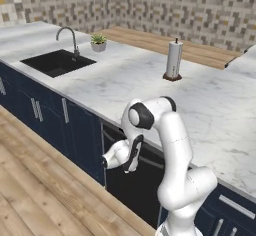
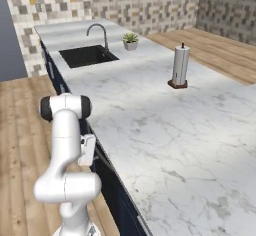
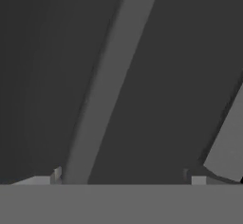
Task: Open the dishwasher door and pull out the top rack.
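Note:
The dishwasher door is a black panel under the marble counter, and it stands shut. The top rack is hidden behind it. My gripper is pressed up close to the door's upper part, just below the counter edge. In the hand view the long grey bar handle runs slantwise over the dark door face. Its lower end passes between my fingertips, nearer the left one. The gripper is open, with the jaws wide apart on either side of the bar and not closed on it. From the right base view the hand sits against the door's edge.
Navy cabinet doors with short silver handles flank the dishwasher on the left. On the marble counter are a black sink with a faucet, a small potted plant and a paper towel roll. Wooden floor lies in front.

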Robot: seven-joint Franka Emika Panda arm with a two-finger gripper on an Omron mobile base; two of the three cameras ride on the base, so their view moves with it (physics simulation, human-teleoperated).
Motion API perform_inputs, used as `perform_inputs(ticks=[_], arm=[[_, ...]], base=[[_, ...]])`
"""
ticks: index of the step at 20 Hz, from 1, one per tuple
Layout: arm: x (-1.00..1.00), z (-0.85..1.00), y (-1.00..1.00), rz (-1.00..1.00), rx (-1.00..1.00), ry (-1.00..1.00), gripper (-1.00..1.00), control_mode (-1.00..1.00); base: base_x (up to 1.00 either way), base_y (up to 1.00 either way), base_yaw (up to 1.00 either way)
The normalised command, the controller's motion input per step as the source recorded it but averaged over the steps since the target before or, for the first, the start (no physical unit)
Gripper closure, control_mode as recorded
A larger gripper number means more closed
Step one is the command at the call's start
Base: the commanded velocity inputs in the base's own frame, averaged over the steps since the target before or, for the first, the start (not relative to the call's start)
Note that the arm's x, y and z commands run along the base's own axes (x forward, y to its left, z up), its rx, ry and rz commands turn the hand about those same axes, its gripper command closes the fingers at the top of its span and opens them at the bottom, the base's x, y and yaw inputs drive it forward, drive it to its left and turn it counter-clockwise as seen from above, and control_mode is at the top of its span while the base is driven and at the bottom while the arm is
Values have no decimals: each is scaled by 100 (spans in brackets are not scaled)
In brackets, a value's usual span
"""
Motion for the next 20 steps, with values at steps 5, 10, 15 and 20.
perform_inputs(ticks=[5,10,15,20], arm=[[22,-40,0,0,0,0,-100,-100],[19,-38,0,0,0,-2,-100,-100],[22,-29,0,0,3,-3,-100,-100],[9,-27,0,0,3,-2,100,-100]], base=[[0,0,0],[0,0,0],[0,0,0],[0,0,0]])
